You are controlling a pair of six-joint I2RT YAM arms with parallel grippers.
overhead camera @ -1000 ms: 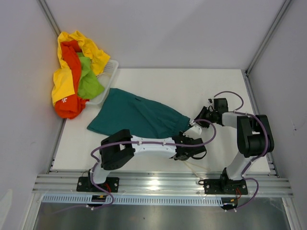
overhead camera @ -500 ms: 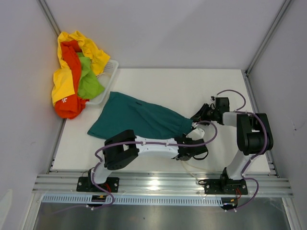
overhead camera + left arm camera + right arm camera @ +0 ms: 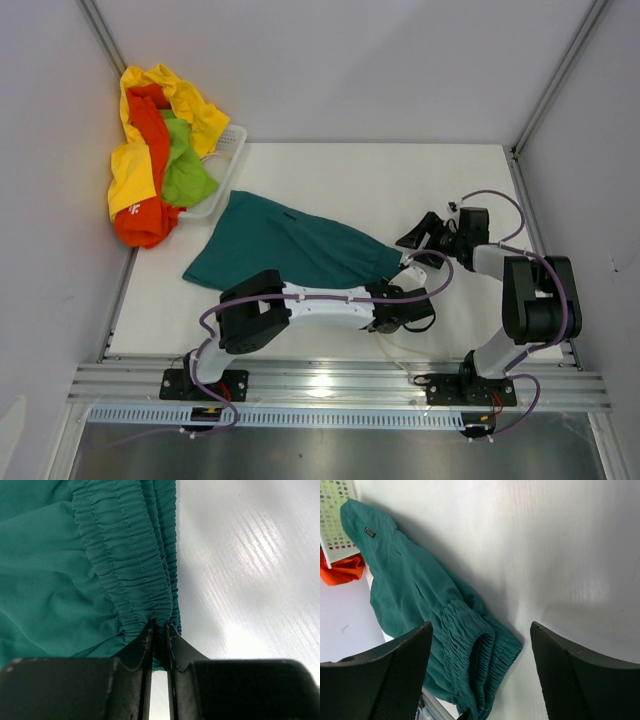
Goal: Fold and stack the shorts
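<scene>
Where elastic gathers them, teal shorts [image 3: 120,565] pucker into fine ribs.

Four shorts: one teal pair [image 3: 285,245], one orange-red pair [image 3: 140,220], one lime pair [image 3: 185,175], one yellow pair [image 3: 128,172]. One white basket [image 3: 230,145]. Two robot arms [image 3: 320,300].

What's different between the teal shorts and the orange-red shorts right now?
The teal shorts lie spread out on the table; the orange-red shorts hang bunched over the rim of the white basket. The left gripper pinches the teal shorts' waistband; no gripper touches the orange-red shorts. Both are unfolded.
</scene>
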